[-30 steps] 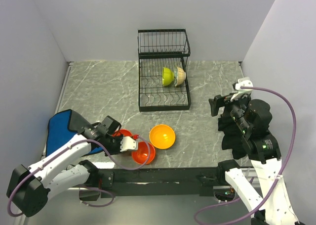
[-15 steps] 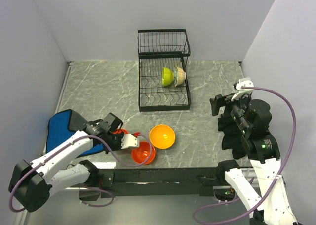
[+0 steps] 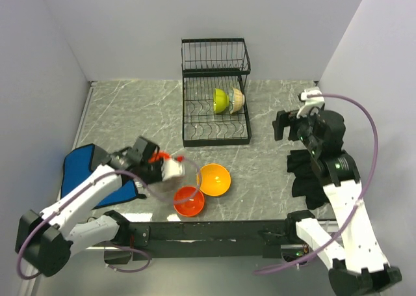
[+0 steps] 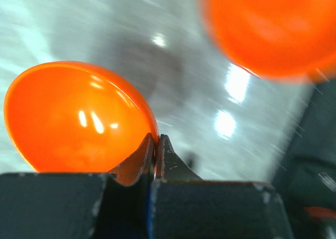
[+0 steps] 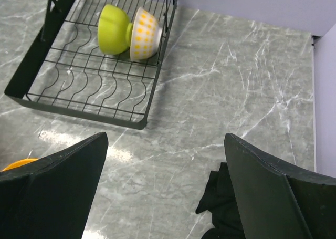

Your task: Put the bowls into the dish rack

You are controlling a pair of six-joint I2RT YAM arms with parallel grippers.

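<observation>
Orange bowl (image 3: 214,179) and red bowl (image 3: 188,201) sit by the near edge of the table (image 3: 130,114); green bowl (image 3: 220,100) and cream bowl (image 3: 237,101) stand in the lower tier of the rack (image 3: 192,114). Left pincer (image 4: 156,144) is clamped on the rim of a second red bowl (image 4: 79,113). Right pincer (image 5: 166,139) gapes empty, near the rack.

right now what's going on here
The left gripper is shut on the rim of a red-orange bowl. A second red-orange bowl and an orange bowl sit on the table. A green bowl and a patterned bowl stand in the dish rack's lower tier. The right gripper hangs open beside it.
</observation>
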